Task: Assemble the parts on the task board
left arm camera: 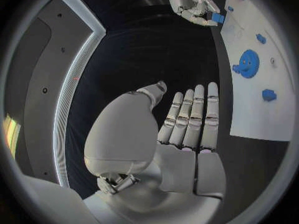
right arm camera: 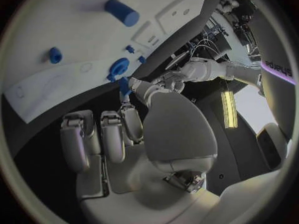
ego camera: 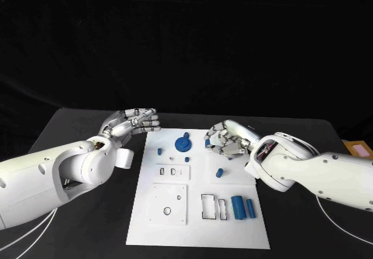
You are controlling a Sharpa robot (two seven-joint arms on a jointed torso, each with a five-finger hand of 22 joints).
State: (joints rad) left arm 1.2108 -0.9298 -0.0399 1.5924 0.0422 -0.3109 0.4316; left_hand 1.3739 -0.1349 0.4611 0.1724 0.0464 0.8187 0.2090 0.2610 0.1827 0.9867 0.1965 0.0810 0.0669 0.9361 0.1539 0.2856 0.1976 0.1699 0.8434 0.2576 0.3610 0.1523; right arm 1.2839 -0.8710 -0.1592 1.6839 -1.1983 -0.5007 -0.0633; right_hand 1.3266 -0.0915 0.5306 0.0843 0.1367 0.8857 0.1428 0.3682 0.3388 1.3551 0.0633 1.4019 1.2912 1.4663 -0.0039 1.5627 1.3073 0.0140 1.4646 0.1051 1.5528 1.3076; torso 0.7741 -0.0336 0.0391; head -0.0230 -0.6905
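The white task board (ego camera: 233, 237) lies mid-table. On it are a blue gear-like disc (ego camera: 183, 143), a few small blue pieces such as one (ego camera: 219, 173) near the middle, and two blue cylinders (ego camera: 237, 208) by a rectangular slot. My right hand (ego camera: 227, 139) hovers over the board's far right part and pinches a small blue part (right arm camera: 124, 86) between thumb and finger. My left hand (ego camera: 133, 123) hangs just off the board's far left corner, fingers extended side by side (left arm camera: 193, 114), holding nothing. The disc (left arm camera: 248, 63) lies on the board beyond those fingers.
Two white square plates (ego camera: 168, 204) sit on the board's left half. A pink object (ego camera: 359, 148) lies at the table's right edge. White cables (ego camera: 31, 229) trail under my left arm. Black table surface surrounds the board.
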